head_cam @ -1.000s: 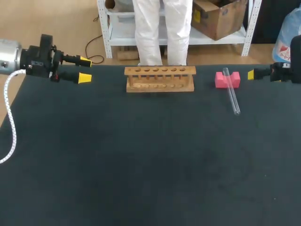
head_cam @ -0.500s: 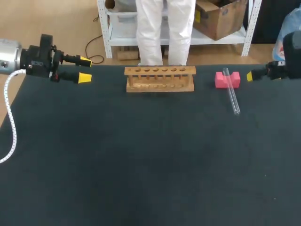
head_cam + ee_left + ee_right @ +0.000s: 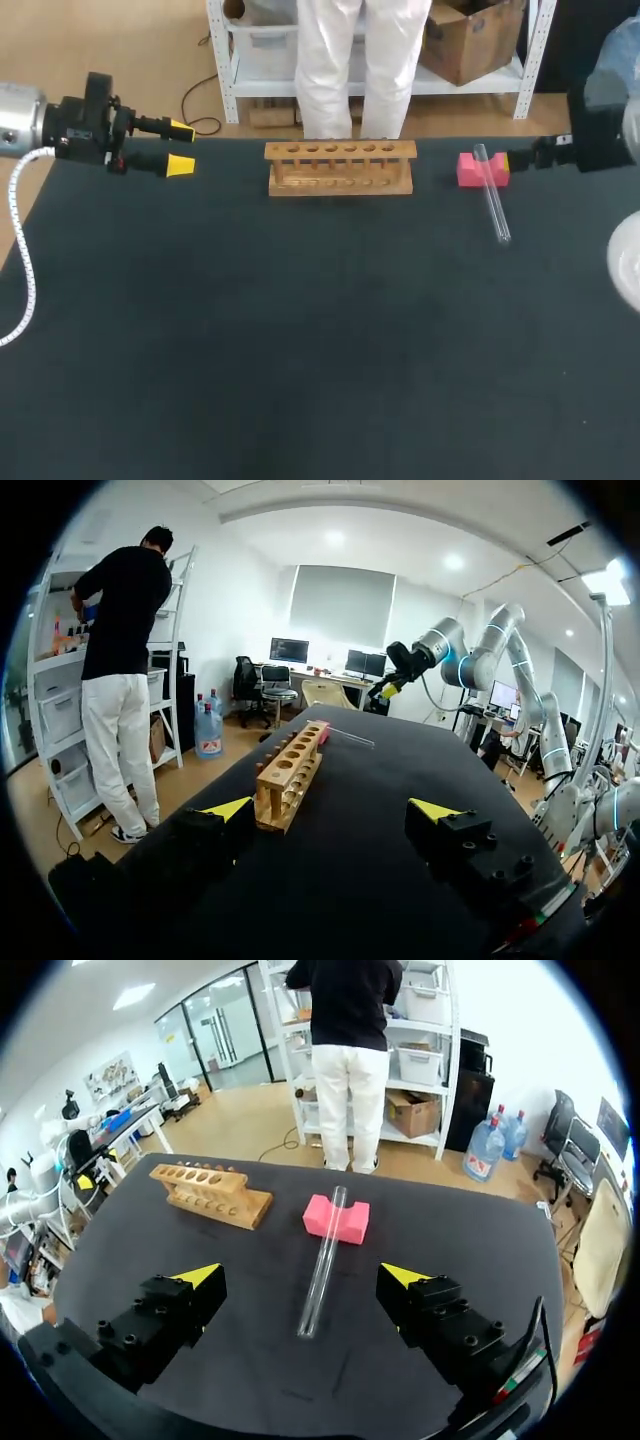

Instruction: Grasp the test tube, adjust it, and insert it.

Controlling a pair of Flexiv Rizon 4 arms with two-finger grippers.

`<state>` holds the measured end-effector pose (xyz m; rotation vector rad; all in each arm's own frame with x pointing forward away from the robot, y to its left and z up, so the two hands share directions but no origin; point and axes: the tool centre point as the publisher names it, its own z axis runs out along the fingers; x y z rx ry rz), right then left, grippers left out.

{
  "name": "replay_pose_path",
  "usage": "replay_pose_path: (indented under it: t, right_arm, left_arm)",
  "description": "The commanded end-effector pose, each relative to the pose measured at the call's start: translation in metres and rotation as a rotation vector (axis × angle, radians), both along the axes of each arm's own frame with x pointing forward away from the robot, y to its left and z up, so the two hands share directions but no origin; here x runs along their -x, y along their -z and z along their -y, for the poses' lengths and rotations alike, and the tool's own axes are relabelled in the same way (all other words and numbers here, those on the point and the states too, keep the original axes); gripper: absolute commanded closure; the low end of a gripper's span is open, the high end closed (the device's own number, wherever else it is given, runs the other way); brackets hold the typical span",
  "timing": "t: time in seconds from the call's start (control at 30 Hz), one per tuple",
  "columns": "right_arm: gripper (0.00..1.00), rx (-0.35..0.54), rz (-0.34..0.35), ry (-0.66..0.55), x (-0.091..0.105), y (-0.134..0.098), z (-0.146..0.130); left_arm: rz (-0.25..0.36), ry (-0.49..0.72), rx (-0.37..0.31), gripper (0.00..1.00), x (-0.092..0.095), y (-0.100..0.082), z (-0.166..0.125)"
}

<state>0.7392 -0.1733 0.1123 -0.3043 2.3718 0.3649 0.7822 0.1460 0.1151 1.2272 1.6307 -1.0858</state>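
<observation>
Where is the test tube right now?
In the head view the test tube lies at the right, its far end propped on the pink block, right of the wooden rack.

left gripper (image 3: pixel 181 148) spread; right gripper (image 3: pixel 300 1275) spread

A pink block (image 3: pixel 468 171) near the far edge of the black table (image 3: pixel 300 350), right of the middle

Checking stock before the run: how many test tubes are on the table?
1. The tube lies propped on the pink block, right of the rack, whose holes look empty.
</observation>
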Motion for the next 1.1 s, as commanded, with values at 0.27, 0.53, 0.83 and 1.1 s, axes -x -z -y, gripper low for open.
replay_pose_path:
  t: [0.27,0.53,0.83,1.1]
  right_arm:
    - [0.0,0.192,0.145,0.204,-0.009,0.027,-0.005]
    - [0.0,0.193,0.148,0.183,-0.019,0.047,-0.005]
    - [0.0,0.16,0.128,0.118,-0.033,0.067,-0.012]
    - [0.0,0.138,0.107,0.087,-0.042,0.083,-0.017]
  left_arm:
    - [0.003,0.001,0.003,0.0,0.0,0.001,0.0]
    - [0.003,0.001,0.003,0.0,0.0,0.001,0.0]
    - [0.003,0.001,0.003,0.0,0.0,0.001,0.0]
    - [0.003,0.001,0.003,0.0,0.0,0.001,0.0]
